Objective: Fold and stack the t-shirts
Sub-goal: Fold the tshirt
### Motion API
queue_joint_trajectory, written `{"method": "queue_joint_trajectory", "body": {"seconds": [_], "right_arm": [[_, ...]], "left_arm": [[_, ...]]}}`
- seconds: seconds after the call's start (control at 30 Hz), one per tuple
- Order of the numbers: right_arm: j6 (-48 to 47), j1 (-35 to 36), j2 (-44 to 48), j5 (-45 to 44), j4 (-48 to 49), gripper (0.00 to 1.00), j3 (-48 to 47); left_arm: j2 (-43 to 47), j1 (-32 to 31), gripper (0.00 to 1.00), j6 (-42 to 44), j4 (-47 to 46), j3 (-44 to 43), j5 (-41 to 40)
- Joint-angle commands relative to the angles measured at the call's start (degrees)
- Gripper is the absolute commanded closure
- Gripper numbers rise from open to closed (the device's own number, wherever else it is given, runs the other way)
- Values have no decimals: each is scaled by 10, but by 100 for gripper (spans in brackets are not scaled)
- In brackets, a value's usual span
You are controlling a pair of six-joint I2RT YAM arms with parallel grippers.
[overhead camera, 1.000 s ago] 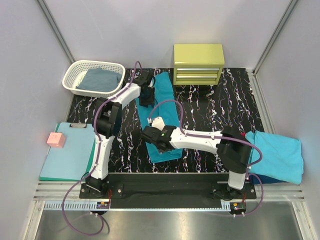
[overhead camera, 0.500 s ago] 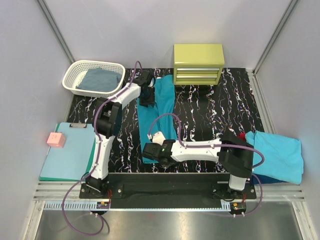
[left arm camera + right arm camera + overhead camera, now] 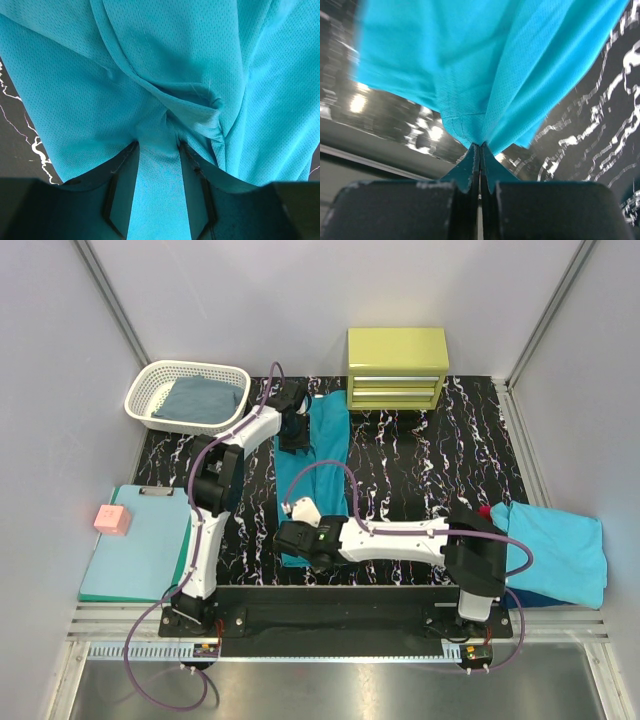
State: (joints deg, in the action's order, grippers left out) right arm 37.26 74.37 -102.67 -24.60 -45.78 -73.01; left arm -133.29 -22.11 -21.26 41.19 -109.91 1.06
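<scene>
The teal t-shirt [image 3: 330,430] lay drawn out as a long narrow strip on the black marbled surface [image 3: 420,460], running from the upper centre of the overhead view down toward the lower centre. At its upper end the left claw [image 3: 156,190] had its fingers part open on the cloth, with folds fanning away from them. At the lower end the right claw [image 3: 480,150] was pressed fully together on a pinched corner of the same shirt, and the fabric rose from it in a taut fan above the surface. Both arms reached in from the bottom of the frame, the right one stretched leftward across the near edge.

At the right edge a lighter turquoise shirt [image 3: 560,550] lay folded in a rough rectangle, with a sliver of red cloth [image 3: 485,508] at its upper left corner and dark blue cloth [image 3: 530,598] showing beneath it. In the upper left a white basket [image 3: 145,410] held a slate-blue folded cloth [image 3: 200,398]. A yellow-green drawer cabinet [image 3: 397,365] stood at the upper centre, just beside the strip's top end. At the lower left lay a mint-green clipboard [image 3: 135,560] with a pink block [image 3: 112,520] on its upper left corner.
</scene>
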Motion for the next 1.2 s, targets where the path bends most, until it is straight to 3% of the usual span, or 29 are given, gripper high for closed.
{"method": "queue_joint_trajectory", "body": {"seconds": [0.0,0.2,0.53,0.57,0.6,0.63,0.7,0.73,0.8,0.97,1.17], "right_arm": [[-24,4,-15,-28,13,100,-58],[-50,3,-62,-25,22,100,-116],[-68,3,-102,3,46,100,-126],[-64,3,-103,2,46,98,-124],[-61,3,-97,-3,45,90,-120],[-51,3,-92,-11,44,74,-116],[-43,3,-59,-48,40,62,-108],[-37,-1,-47,-58,39,51,-107],[-34,-20,-2,-77,27,45,-114],[-46,-69,59,-105,4,40,-118],[-37,-125,56,-83,8,48,-47]], "left_arm": [[-42,-2,55,1,27,4,-4],[-41,-3,55,-3,26,5,-4],[-40,-5,55,-1,26,7,-1],[-40,-5,55,0,26,7,-1],[-39,-5,55,1,26,7,-2],[-39,-5,54,1,26,7,-2],[-36,-5,53,2,26,12,-4],[-34,-5,52,2,26,14,-10],[-27,-5,52,3,25,18,-9],[-8,-5,51,7,22,21,-33],[9,-5,51,-1,20,15,-21]]}}
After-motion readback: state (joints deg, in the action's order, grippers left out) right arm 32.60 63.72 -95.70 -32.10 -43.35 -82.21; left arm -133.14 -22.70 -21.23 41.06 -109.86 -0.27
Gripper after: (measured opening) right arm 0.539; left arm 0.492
